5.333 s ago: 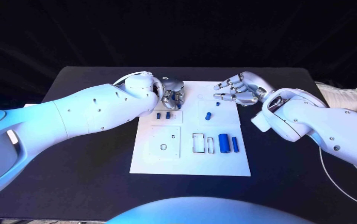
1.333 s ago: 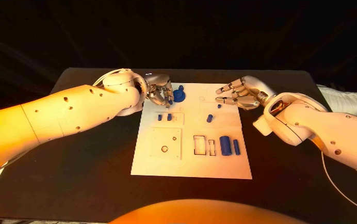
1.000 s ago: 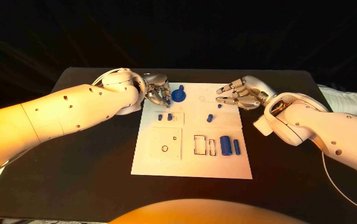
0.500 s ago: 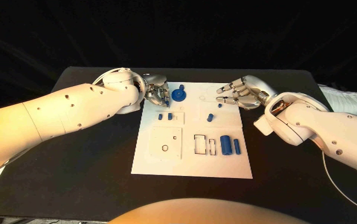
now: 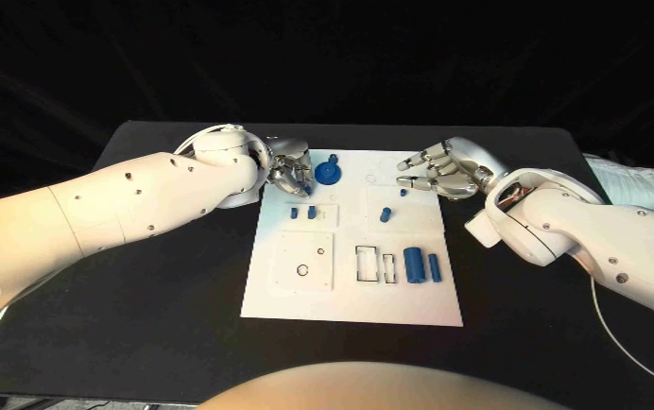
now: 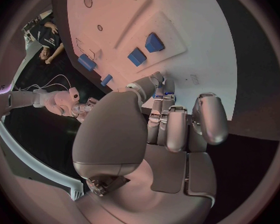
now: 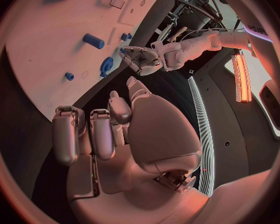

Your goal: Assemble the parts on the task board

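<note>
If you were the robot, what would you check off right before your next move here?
1. White task board lies flat on the black table: ok.
2. Round blue gear-like part sits at the board's far edge, beside the left hand: ok.
3. Left hand grips that part: no; the fingers are close to it, but it stands free on the board.
4. Right hand holds nothing, fingers apart above the board's right far corner: ok.
5. Large blue cylinder and slimmer blue cylinder lie in reach near the rectangular slots: ok.
</note>
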`<move>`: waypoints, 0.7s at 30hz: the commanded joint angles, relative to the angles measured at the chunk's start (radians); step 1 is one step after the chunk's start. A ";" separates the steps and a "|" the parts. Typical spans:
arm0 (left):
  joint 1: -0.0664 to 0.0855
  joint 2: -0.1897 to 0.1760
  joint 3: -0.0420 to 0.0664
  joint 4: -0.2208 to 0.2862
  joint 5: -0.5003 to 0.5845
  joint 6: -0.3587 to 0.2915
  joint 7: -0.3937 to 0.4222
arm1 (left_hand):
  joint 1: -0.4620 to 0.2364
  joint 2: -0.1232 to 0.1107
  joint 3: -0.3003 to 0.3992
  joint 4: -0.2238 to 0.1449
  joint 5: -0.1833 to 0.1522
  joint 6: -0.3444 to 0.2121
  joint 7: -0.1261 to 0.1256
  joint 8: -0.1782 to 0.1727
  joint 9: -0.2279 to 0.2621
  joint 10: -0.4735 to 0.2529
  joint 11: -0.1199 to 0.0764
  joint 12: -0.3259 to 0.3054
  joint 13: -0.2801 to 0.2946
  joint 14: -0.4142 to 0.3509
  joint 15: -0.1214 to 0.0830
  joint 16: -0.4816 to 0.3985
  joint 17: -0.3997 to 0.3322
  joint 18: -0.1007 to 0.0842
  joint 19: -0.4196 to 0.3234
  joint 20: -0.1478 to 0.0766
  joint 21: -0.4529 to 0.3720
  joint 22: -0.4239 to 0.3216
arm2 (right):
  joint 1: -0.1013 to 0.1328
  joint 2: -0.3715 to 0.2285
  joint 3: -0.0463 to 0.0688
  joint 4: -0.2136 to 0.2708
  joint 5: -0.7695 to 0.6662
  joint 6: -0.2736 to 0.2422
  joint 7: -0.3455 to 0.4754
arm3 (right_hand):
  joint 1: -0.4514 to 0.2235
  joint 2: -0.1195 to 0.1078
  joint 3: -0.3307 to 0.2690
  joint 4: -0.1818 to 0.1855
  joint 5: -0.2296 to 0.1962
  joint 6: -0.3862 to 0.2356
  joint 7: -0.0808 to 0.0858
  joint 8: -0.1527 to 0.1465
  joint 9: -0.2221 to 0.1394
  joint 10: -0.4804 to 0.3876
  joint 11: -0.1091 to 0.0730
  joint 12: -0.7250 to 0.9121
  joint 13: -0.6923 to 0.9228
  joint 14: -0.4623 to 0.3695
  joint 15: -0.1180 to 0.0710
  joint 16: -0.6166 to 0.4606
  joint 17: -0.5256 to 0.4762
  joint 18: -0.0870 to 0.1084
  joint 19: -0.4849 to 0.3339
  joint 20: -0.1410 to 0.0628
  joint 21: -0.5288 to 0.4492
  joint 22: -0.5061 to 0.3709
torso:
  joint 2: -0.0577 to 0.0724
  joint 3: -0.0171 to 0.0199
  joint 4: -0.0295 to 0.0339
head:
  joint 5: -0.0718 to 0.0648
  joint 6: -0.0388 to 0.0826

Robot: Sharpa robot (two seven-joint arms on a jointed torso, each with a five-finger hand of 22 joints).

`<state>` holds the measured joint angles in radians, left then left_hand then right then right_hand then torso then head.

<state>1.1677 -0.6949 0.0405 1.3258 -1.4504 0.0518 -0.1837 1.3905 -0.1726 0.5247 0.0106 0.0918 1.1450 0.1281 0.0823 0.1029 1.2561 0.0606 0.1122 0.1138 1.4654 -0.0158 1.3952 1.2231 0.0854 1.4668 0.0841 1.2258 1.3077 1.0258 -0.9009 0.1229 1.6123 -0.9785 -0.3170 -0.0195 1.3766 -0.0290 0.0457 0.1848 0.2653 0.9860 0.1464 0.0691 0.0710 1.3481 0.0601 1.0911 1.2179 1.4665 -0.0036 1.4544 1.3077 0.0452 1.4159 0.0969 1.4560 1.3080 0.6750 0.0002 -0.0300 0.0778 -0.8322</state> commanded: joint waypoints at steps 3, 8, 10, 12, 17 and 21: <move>0.000 0.004 -0.001 -0.002 -0.011 0.029 -0.005 | -0.008 -0.002 -0.002 0.004 -0.004 0.005 -0.001 0.006 0.001 0.007 -0.003 -0.002 0.001 0.040 -0.006 0.005 -0.001 -0.015 0.008 -0.003 0.002 0.106 | -0.001 0.000 0.000 0.002 -0.003 0.013 0.009 | 0.000 0.007 -0.002 -0.001 0.001 0.006 0.002 0.001 0.000 0.001 -0.001 0.002 0.000 0.066 -0.010 -0.001 0.088 0.007 -0.005 0.002 -0.007 0.058 | 0.000 -0.0004 -0.0005 | -0.001 0.000; -0.001 0.004 -0.001 -0.005 -0.016 0.036 -0.008 | -0.007 -0.002 -0.002 0.003 -0.004 0.005 -0.002 0.006 0.001 0.008 -0.004 -0.002 0.001 0.040 -0.006 0.004 -0.001 -0.015 0.007 -0.003 0.001 0.106 | -0.001 0.000 0.000 0.002 -0.003 0.013 0.009 | 0.000 0.007 -0.002 -0.001 0.001 0.006 0.002 0.001 0.000 0.001 -0.001 0.002 0.000 0.066 -0.010 -0.001 0.088 0.007 -0.005 0.002 -0.007 0.058 | 0.000 0.0004 -0.0005 | -0.001 -0.002; -0.001 0.003 -0.001 -0.004 -0.017 0.036 -0.006 | -0.007 -0.002 -0.002 0.003 -0.004 0.005 -0.002 0.006 0.001 0.008 -0.004 -0.002 0.001 0.040 -0.006 0.004 -0.001 -0.015 0.007 -0.003 0.001 0.106 | -0.001 0.000 0.000 0.002 -0.003 0.013 0.009 | 0.000 0.007 -0.002 -0.001 0.001 0.006 0.002 0.001 0.000 0.001 -0.001 0.002 0.000 0.066 -0.010 -0.001 0.088 0.007 -0.005 0.002 -0.007 0.058 | 0.000 0.0000 -0.0008 | 0.000 -0.002; -0.001 0.002 -0.001 -0.004 -0.018 0.034 -0.005 | -0.007 -0.002 -0.002 0.003 -0.004 0.005 -0.002 0.006 0.001 0.008 -0.004 -0.002 0.001 0.040 -0.006 0.004 -0.001 -0.015 0.007 -0.003 0.001 0.106 | -0.001 0.000 0.000 0.002 -0.003 0.013 0.009 | 0.000 0.007 -0.002 -0.001 0.001 0.006 0.002 0.001 0.000 0.001 -0.001 0.002 0.000 0.066 -0.010 -0.001 0.088 0.007 -0.005 0.002 -0.007 0.058 | 0.000 -0.0007 -0.0005 | -0.001 -0.002; -0.002 0.003 -0.001 -0.006 -0.018 0.031 -0.003 | -0.006 -0.001 -0.001 0.002 -0.004 0.006 -0.002 0.006 0.001 0.009 -0.004 -0.002 0.002 0.041 -0.006 0.005 0.000 -0.015 0.007 -0.003 0.000 0.106 | -0.001 0.001 0.000 0.002 -0.003 0.013 0.010 | 0.000 0.007 -0.002 -0.001 0.001 0.006 0.002 0.001 0.000 0.001 -0.001 0.002 0.000 0.066 -0.010 -0.001 0.088 0.007 -0.005 0.002 -0.007 0.058 | 0.000 0.0004 -0.0002 | -0.001 -0.002; -0.002 0.006 -0.001 -0.008 -0.018 0.030 -0.002 | -0.006 -0.001 -0.001 0.002 -0.004 0.006 -0.002 0.006 0.001 0.009 -0.004 -0.002 0.002 0.041 -0.007 0.006 0.001 -0.015 0.007 -0.003 0.000 0.106 | -0.001 0.001 0.000 0.002 -0.003 0.013 0.010 | 0.000 0.007 -0.002 -0.001 0.001 0.006 0.002 0.001 0.000 0.001 -0.001 0.002 0.000 0.066 -0.010 -0.001 0.088 0.007 -0.005 0.002 -0.007 0.058 | 0.000 -0.0003 -0.0004 | -0.001 -0.004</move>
<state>1.1668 -0.6912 0.0396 1.3174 -1.4616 0.0677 -0.1873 1.3905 -0.1726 0.5247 0.0106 0.0918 1.1449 0.1281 0.0824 0.1030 1.2597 0.0570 0.1122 0.1146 1.4654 -0.0158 1.3952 1.2232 0.0855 1.4668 0.0841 1.2259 1.3076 1.0258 -0.9009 0.1229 1.6127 -0.9784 -0.3170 -0.0190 1.3766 -0.0290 0.0457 0.1848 0.2653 0.9860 0.1463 0.0691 0.0710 1.3482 0.0601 1.0911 1.2178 1.4665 -0.0036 1.4544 1.3075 0.0452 1.4159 0.0969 1.4560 1.3077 0.6750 0.0001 -0.0304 0.0764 -0.8351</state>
